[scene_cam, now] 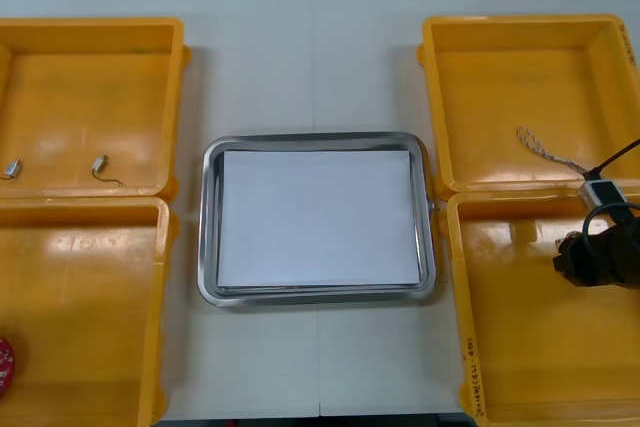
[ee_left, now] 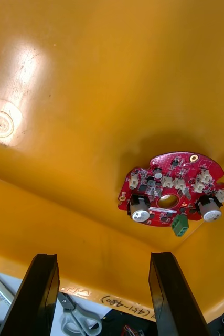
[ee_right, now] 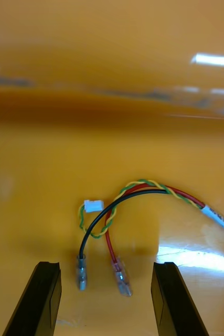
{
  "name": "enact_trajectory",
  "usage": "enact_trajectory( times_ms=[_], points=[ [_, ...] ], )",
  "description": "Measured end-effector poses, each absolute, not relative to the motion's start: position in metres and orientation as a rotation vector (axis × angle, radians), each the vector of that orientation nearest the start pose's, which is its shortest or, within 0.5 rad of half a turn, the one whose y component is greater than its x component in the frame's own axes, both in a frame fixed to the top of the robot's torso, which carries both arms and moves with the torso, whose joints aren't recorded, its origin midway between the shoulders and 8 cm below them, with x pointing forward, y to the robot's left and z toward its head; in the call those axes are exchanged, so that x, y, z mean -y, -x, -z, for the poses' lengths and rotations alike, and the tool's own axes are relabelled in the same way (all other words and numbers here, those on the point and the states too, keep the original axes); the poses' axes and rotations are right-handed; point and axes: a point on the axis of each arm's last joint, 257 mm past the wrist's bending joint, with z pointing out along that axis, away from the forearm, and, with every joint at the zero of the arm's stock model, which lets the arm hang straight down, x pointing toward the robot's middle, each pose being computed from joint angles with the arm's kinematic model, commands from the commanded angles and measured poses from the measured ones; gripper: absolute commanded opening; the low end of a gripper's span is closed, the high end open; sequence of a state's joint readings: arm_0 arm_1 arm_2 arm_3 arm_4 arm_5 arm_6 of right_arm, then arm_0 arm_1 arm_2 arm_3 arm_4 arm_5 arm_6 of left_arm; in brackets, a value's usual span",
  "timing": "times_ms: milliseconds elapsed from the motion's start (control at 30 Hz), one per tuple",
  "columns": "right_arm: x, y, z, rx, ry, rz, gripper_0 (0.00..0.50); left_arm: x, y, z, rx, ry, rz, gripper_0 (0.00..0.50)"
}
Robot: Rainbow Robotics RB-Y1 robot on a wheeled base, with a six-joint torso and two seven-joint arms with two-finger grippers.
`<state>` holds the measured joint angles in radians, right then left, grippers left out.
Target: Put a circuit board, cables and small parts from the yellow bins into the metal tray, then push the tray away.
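Observation:
My right gripper hangs open low over the floor of the near right yellow bin. A red and yellow cable with a black wire lies there, its two terminal ends between my fingers. In the front view the right arm sits at the right edge of that bin. My left gripper is open above the near left yellow bin, with a round red circuit board lying on the bin floor ahead of the fingers. The board's edge also peeks in at the front view's left edge. The metal tray, white inside, sits mid-table.
Two small metal parts lie in the far left bin. A pale twisted cable lies in the far right bin. Scissors lie below the near left bin's rim. Bare table surrounds the tray.

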<state>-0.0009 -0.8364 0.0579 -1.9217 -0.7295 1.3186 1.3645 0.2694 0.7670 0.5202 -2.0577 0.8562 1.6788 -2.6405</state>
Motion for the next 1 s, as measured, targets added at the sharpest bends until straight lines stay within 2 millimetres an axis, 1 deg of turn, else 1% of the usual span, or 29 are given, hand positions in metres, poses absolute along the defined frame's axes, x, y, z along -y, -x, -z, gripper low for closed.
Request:
enact_trajectory(
  times_ms=[267,400,567,700,1000],
  points=[
    [0.366,-0.393,0.314,-2.693,0.136,0.012,0.5,-0.483,-0.287,0.266,-2.505,-1.344,-0.362,0.5],
    [0.367,-0.395,0.316,-2.686,0.128,0.009,0.5,-0.484,-0.288,0.276,-2.498,-1.339,-0.371,0.5],
    [0.367,-0.397,0.315,-2.679,0.127,0.008,0.5,-0.492,-0.29,0.294,-2.505,-1.303,-0.376,0.5],
    [0.367,-0.397,0.315,-2.676,0.127,0.007,0.5,-0.497,-0.286,0.304,-2.529,-1.281,-0.361,0.5],
    [0.367,-0.398,0.316,-2.663,0.125,0.0,0.5,-0.501,-0.28,0.312,-2.533,-1.268,-0.368,0.5]
  ],
)
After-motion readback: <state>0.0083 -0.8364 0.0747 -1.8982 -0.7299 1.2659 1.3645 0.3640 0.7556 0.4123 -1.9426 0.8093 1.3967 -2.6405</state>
